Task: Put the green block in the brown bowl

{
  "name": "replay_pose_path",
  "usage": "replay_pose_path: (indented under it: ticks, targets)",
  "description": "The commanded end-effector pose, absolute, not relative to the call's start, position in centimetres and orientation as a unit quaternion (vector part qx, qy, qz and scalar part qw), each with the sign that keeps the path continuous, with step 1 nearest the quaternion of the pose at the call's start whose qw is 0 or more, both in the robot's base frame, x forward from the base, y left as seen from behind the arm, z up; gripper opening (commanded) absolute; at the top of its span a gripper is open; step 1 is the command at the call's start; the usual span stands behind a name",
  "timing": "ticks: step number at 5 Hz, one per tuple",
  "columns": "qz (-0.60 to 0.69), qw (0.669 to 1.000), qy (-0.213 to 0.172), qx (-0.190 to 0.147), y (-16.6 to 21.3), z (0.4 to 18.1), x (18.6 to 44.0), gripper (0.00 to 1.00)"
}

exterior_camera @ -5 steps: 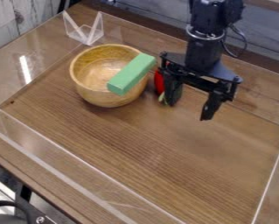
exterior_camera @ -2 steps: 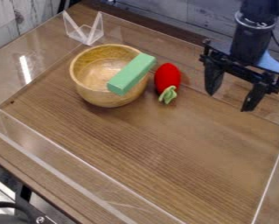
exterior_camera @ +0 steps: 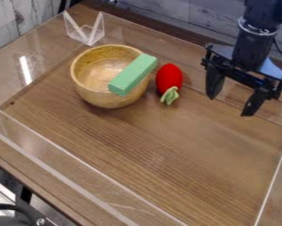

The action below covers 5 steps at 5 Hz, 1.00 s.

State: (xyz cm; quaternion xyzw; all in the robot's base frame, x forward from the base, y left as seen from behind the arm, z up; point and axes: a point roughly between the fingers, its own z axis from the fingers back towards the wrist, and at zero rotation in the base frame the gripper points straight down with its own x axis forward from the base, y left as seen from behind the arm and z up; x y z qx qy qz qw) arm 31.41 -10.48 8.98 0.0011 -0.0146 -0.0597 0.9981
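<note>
A black robot gripper (exterior_camera: 241, 93), its jaws spread wide and nothing between them, hangs over the right side of a wooden table (exterior_camera: 155, 159) as the frame shows it, well apart from the flat green block (exterior_camera: 133, 73). Nearer the camera than the rest of its surroundings, the block's lower end overhangs the near right part of the brown wooden bowl's rim (exterior_camera: 90, 89). The block lies to the frame's left of the gripper and slightly closer to the viewer, with a red strawberry-shaped toy (exterior_camera: 169, 77) between the two. Its long axis runs on a slant, from lower left, by the bowl's near side, to upper right, beyond the right-hand rim.

Only part of the block appears to sit within the bowl, so the placement looks unfinished. If the lone arm goes back to it, the move likely calls for a leftward sweep clear of the toy, with the jaws closing across the block's narrow width.
</note>
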Motion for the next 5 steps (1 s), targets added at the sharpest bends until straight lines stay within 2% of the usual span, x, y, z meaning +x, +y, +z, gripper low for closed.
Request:
replay_pose_path:
  ticks: [1,2,5]
  targets:
    - [-0.050,0.998,-0.043,-0.001,-11.1,10.9,31.9,1.00]
    - [-0.038,0.998,-0.043,0.001,-11.1,11.1,31.6,1.00]
    - [-0.031,0.998,-0.045,0.003,-6.9,11.4,32.2,1.00]
